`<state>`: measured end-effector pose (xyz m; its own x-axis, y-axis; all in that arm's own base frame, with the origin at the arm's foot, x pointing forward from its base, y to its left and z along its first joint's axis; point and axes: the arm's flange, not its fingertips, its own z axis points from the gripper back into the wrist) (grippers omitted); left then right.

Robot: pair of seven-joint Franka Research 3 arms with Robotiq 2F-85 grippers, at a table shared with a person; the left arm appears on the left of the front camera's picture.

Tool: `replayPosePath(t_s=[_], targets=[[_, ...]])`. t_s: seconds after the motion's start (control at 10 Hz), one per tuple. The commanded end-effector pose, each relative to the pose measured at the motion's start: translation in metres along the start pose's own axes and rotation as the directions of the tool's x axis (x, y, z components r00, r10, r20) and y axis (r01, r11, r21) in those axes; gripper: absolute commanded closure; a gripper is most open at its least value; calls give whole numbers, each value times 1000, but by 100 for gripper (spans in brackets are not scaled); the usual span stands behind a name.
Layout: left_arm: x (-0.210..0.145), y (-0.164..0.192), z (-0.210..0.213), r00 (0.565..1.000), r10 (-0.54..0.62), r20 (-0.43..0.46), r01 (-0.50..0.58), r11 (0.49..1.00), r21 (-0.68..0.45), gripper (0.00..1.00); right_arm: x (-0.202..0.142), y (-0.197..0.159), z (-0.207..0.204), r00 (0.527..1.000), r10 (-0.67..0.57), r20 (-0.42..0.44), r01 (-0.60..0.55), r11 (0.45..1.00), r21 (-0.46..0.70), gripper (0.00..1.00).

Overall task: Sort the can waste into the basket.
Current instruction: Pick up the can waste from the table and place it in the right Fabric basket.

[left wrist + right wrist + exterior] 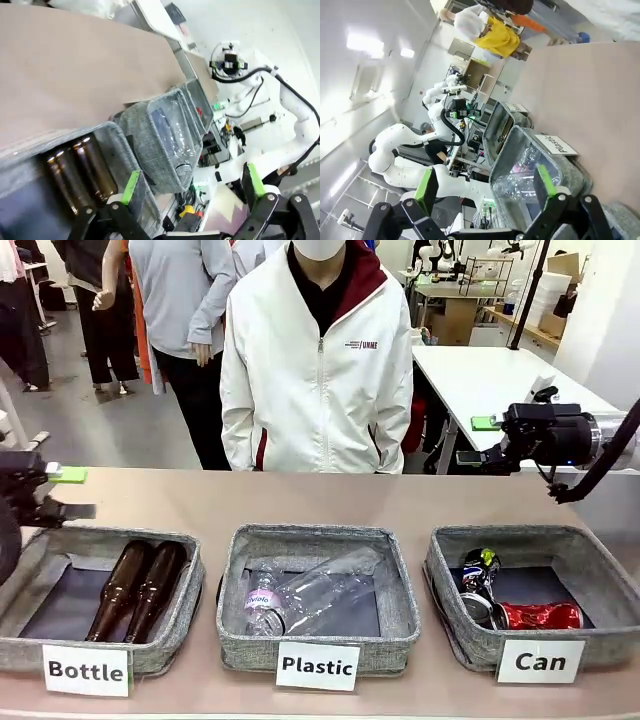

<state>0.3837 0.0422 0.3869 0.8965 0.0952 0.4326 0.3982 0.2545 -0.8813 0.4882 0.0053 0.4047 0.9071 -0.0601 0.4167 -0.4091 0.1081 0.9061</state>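
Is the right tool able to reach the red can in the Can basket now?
Probably yes. The right tool is open, holds nothing and hangs above the far side of the Can basket; the red can lies uncovered beside the silver can.

2 cans (500,598) in right basket (602,558), 2 baskets leftward
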Motion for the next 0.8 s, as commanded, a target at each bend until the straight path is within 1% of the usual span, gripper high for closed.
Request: replayPosePath(t_s=[0.0, 0.7], targets=[[23, -14, -23, 995, -32, -92, 32, 999, -5, 0, 0, 1, -6, 1000, 3, -12, -3, 1000, 3, 0], [23, -14, -23, 995, -32, -92, 32, 999, -5, 0, 0, 1, -6, 1000, 3, -12, -3, 1000, 3, 0]])
